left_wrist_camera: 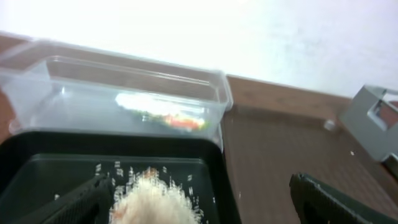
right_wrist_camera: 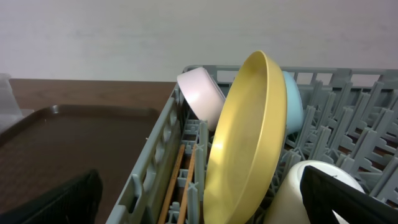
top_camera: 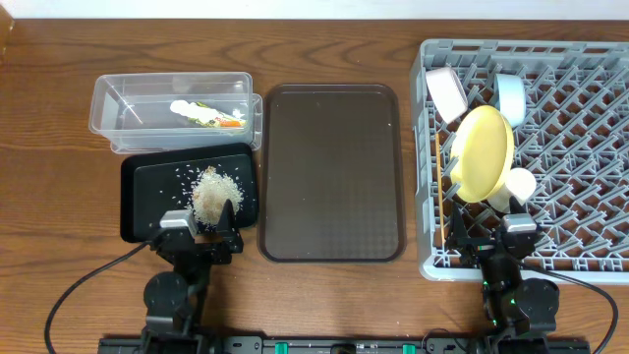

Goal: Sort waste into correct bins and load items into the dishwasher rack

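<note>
The clear tub [top_camera: 118, 103] at the back left holds the crumpled wrapper scrap [top_camera: 206, 115]. In front of it the black tray [top_camera: 147, 197] holds the rice heap [top_camera: 214, 192]. My left gripper [top_camera: 201, 228] is open and empty at this tray's near edge, with the rice [left_wrist_camera: 155, 199] between its fingers [left_wrist_camera: 202, 208]. The grey rack [top_camera: 580, 157] holds the yellow plate [top_camera: 482, 152] on edge, the white bowl [top_camera: 447, 93], the blue bowl [top_camera: 509, 98], the pale cup [top_camera: 519, 184] and the chopsticks [right_wrist_camera: 177, 180]. My right gripper [top_camera: 488, 236] is open and empty at the rack's near left corner.
The large brown serving tray [top_camera: 331, 172] lies between the black tray and the rack. In the left wrist view the tub [left_wrist_camera: 37, 81] with the wrapper [left_wrist_camera: 165, 112] stands behind the black tray [left_wrist_camera: 62, 162]. The yellow plate stands right before my right fingers.
</note>
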`<action>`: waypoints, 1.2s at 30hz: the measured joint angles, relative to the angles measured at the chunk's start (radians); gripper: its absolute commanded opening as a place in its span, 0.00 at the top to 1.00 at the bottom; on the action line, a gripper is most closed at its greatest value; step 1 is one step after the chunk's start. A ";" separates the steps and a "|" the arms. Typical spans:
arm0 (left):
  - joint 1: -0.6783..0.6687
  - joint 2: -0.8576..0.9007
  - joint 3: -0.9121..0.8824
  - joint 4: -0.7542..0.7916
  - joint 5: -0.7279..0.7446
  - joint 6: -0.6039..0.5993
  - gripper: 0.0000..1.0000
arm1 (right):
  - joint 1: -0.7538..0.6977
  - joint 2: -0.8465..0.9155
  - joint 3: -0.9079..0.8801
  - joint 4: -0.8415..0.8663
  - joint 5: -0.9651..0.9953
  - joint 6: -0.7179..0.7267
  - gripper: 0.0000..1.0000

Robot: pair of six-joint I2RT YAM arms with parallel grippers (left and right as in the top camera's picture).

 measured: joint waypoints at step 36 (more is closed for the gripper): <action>0.000 -0.016 -0.053 0.068 0.004 0.129 0.07 | 0.000 0.000 0.000 0.000 0.000 0.000 0.01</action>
